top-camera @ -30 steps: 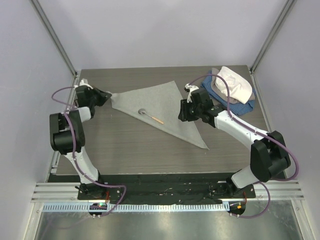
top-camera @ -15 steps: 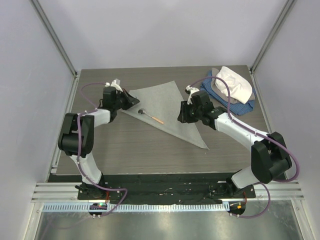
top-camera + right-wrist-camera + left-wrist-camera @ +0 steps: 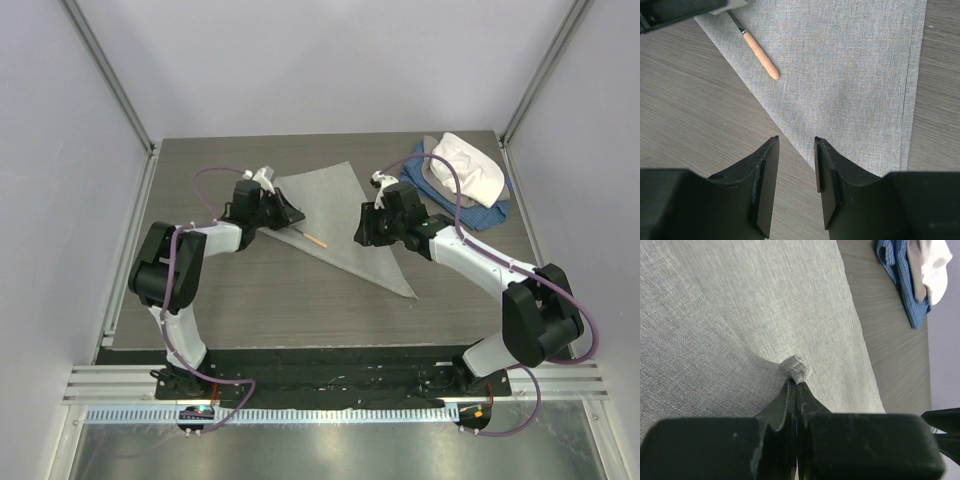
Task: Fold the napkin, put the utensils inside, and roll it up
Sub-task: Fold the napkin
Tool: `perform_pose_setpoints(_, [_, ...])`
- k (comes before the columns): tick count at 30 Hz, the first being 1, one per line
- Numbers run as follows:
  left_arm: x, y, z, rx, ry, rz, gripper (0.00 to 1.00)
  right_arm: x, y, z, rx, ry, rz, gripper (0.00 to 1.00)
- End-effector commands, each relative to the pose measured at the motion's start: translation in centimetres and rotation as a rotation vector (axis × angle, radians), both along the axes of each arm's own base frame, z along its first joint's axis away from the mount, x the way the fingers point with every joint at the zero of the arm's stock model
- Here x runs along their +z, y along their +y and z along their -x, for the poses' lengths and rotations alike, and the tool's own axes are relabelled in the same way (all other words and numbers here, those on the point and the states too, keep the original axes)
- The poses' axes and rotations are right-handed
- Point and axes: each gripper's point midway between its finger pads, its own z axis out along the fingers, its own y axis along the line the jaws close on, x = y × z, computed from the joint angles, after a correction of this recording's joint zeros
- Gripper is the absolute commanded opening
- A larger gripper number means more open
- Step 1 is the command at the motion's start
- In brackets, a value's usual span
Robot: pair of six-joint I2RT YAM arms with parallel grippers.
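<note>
The light grey napkin (image 3: 345,215) lies folded as a triangle on the dark table. My left gripper (image 3: 292,215) is shut on the napkin's left corner; the pinched cloth bunches at its tips (image 3: 796,368) and is lifted over the rest of the napkin (image 3: 765,300). The spoon's wooden handle (image 3: 315,240) sticks out from under the left gripper; its bowl is hidden. In the right wrist view the handle (image 3: 760,52) lies on the napkin (image 3: 850,75). My right gripper (image 3: 362,225) is open and empty (image 3: 796,142) above the napkin's near slanted edge.
A heap of blue, grey and white cloths (image 3: 465,175) lies at the back right of the table (image 3: 260,300), also seen in the left wrist view (image 3: 920,275). The napkin's pointed tip (image 3: 410,293) reaches toward the front middle.
My left gripper has moved right from the table's left edge, carrying the napkin's left corner over the spoon's bowl. The right arm has hardly moved.
</note>
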Motion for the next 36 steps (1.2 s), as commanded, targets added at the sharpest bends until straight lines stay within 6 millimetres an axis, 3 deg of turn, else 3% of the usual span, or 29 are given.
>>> perform_pose_setpoints(1, [-0.4, -2.3, 0.8, -0.079, -0.028, -0.011, 0.00, 1.8, 0.6, -0.8, -0.003, -0.056, -0.049, 0.42])
perform_pose_setpoints(9, [-1.2, -5.0, 2.1, -0.152, -0.025, -0.018, 0.00, 1.6, 0.6, -0.7, 0.000, -0.051, -0.049, 0.42])
perform_pose_setpoints(20, [-2.9, -7.3, 4.3, -0.221, 0.002, -0.034, 0.00, 1.4, 0.9, -0.5, 0.011, -0.040, -0.056, 0.42])
perform_pose_setpoints(36, [-3.6, -6.8, 6.0, -0.229, 0.011, -0.069, 0.00, 0.8, 1.0, -0.5, 0.012, -0.022, -0.056, 0.42])
